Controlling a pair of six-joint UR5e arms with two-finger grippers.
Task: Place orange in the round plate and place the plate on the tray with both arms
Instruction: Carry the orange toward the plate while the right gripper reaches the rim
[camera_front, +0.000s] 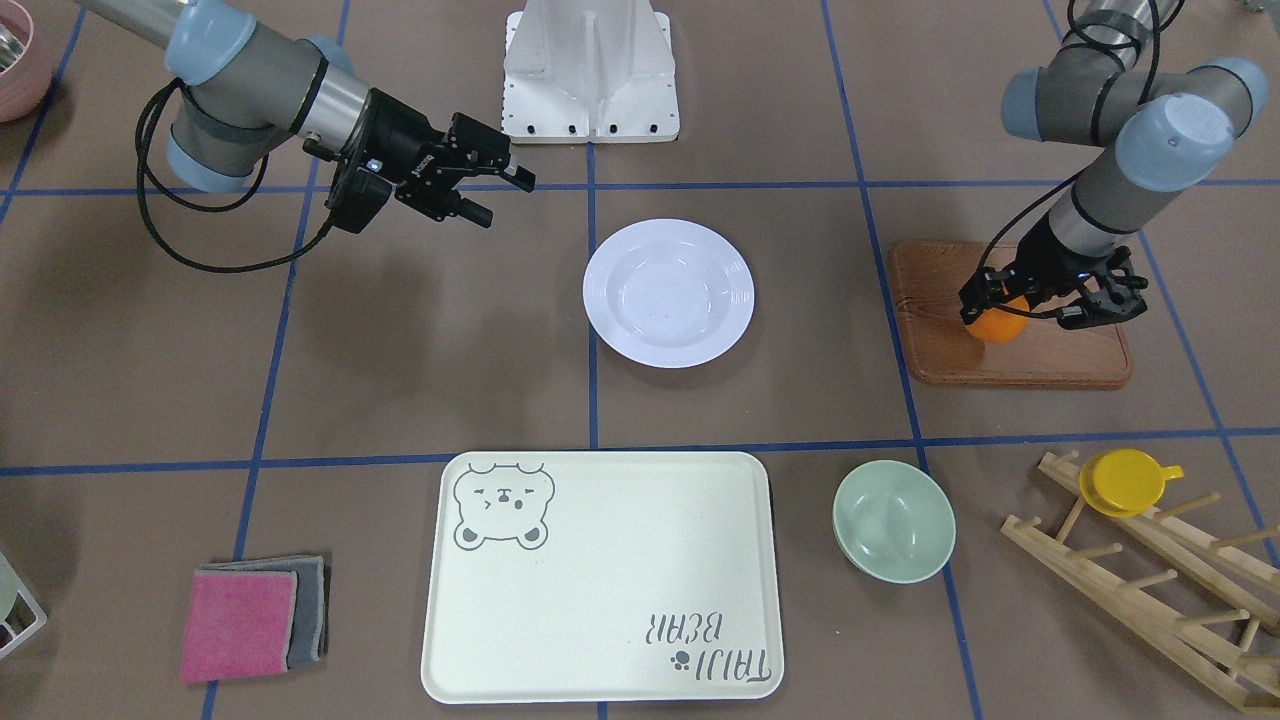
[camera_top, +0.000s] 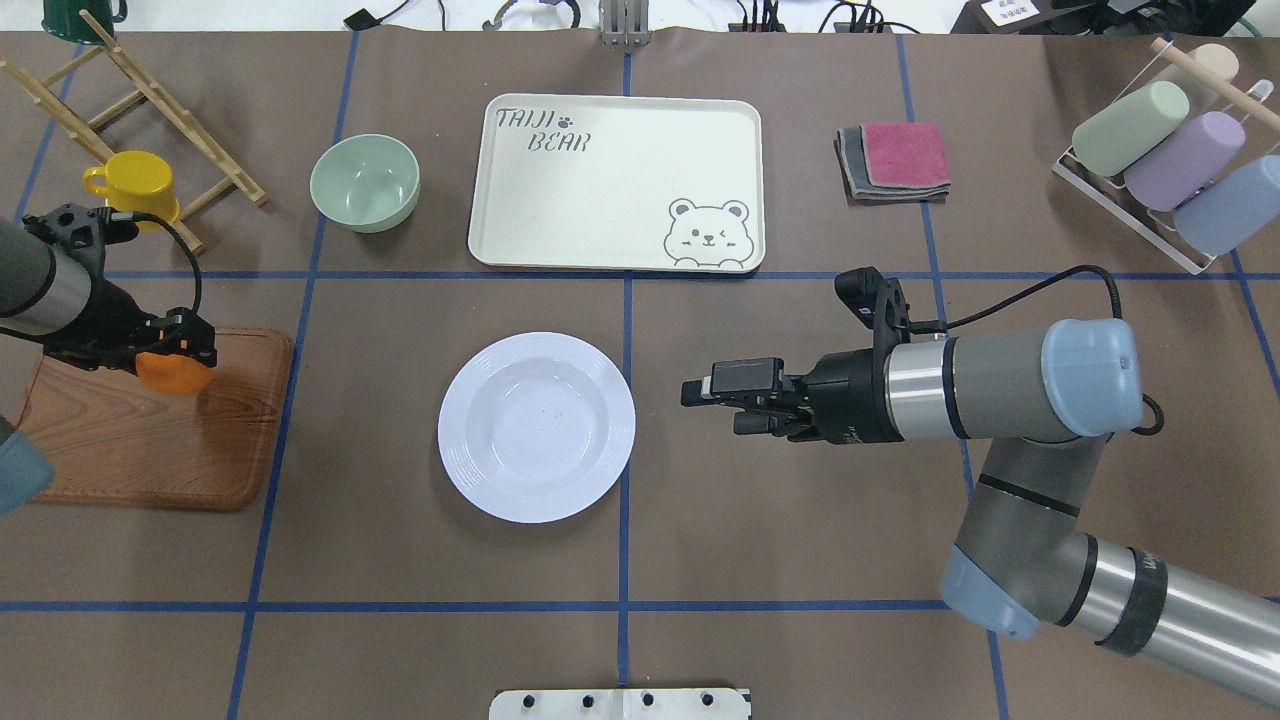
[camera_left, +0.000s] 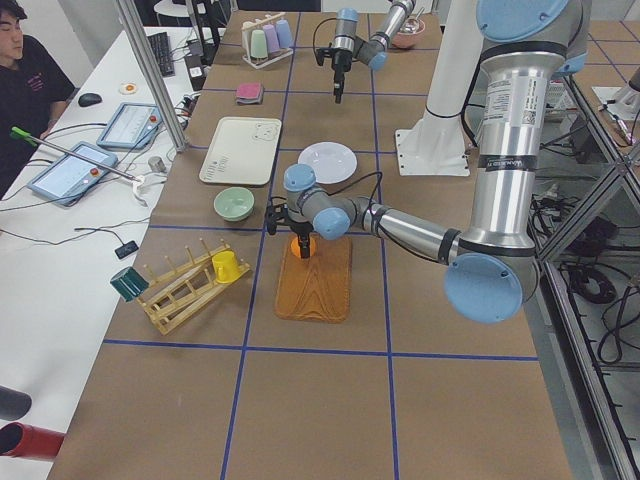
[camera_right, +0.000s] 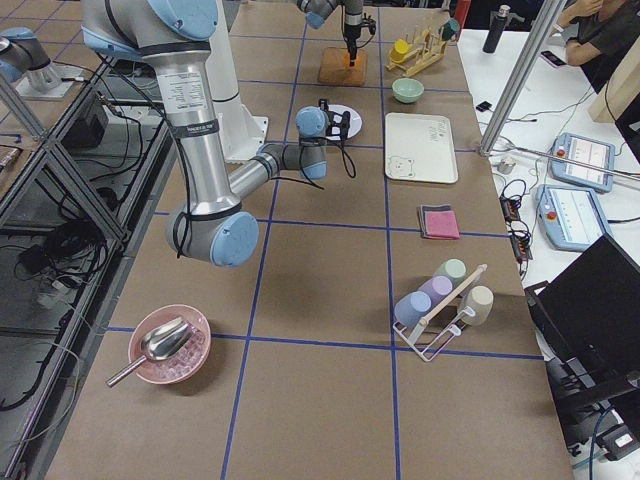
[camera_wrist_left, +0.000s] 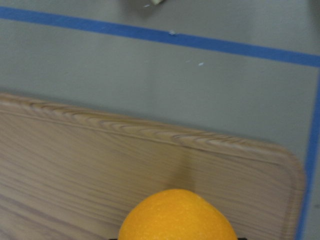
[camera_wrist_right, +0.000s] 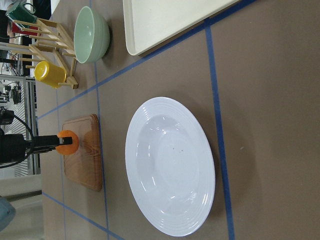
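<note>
The orange (camera_front: 998, 327) sits between the fingers of my left gripper (camera_front: 1000, 315), which is shut on it at the far edge of the wooden board (camera_front: 1010, 350). The left wrist view shows the orange (camera_wrist_left: 177, 215) close above the board's grain; I cannot tell whether it touches. The white round plate (camera_top: 536, 427) lies empty at the table's centre. My right gripper (camera_top: 712, 407) hovers open just to the plate's right, pointing at it, holding nothing. The cream bear tray (camera_top: 615, 180) lies empty beyond the plate.
A green bowl (camera_top: 365, 182) stands left of the tray. A yellow cup (camera_top: 135, 182) hangs on a wooden rack (camera_top: 150, 100) at the far left. Folded cloths (camera_top: 900, 160) and a rack of pastel cups (camera_top: 1160, 150) are at the far right.
</note>
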